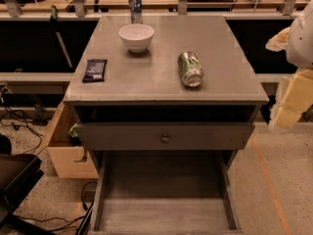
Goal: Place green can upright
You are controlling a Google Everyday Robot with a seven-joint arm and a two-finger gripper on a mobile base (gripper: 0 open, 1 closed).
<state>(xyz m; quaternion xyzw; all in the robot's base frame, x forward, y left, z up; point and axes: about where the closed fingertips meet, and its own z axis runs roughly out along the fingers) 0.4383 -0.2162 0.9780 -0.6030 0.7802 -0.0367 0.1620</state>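
The green can lies on its side on the right half of the grey cabinet top, with one shiny silver end facing the front edge. My gripper shows as pale yellow blocks at the right edge of the view. It hangs off the table's right side, higher than the tabletop and well apart from the can. It holds nothing that I can see.
A white bowl stands at the back middle, with a slim silver-and-blue can upright behind it. A black snack packet lies at the left. The bottom drawer is pulled out towards me. A wooden box sits on the floor at the left.
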